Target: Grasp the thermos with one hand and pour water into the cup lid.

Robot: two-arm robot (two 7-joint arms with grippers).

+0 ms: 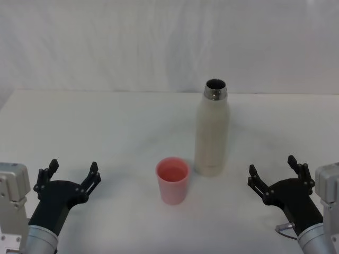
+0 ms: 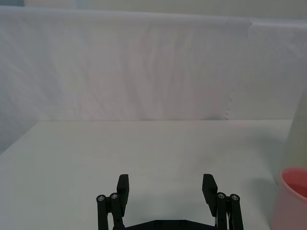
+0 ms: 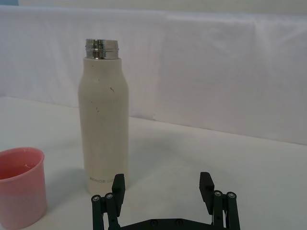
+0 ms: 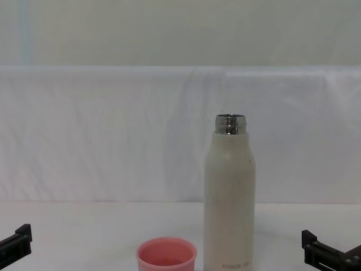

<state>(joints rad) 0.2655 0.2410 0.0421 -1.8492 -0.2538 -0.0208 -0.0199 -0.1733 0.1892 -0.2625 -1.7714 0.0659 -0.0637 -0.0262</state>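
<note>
Here, head view: I am holding my right gripper (image 1: 272,172) low at the near right of the white table (image 1: 106,121), jaws spread wide and gripping nothing; my left gripper (image 1: 72,173) is sitting at the near left, equally wide.
Head view, things: the thermos (image 1: 212,137) is standing upright and uncapped between my arms, nearer my right one; the cup lid (image 1: 172,180) is standing mouth up just beside it, toward me and to its left.
Left wrist view: my left fingers (image 2: 123,189) are gaping over bare table, the cup lid (image 2: 290,201) showing at the edge.
Right wrist view: my right fingers (image 3: 206,186) are standing apart, facing the thermos (image 3: 104,124); the cup lid (image 3: 20,187) is standing beside it.
Chest view: the thermos (image 4: 229,197) is rising well above the cup lid (image 4: 166,256); both grippers are peeking in at the lower corners.
</note>
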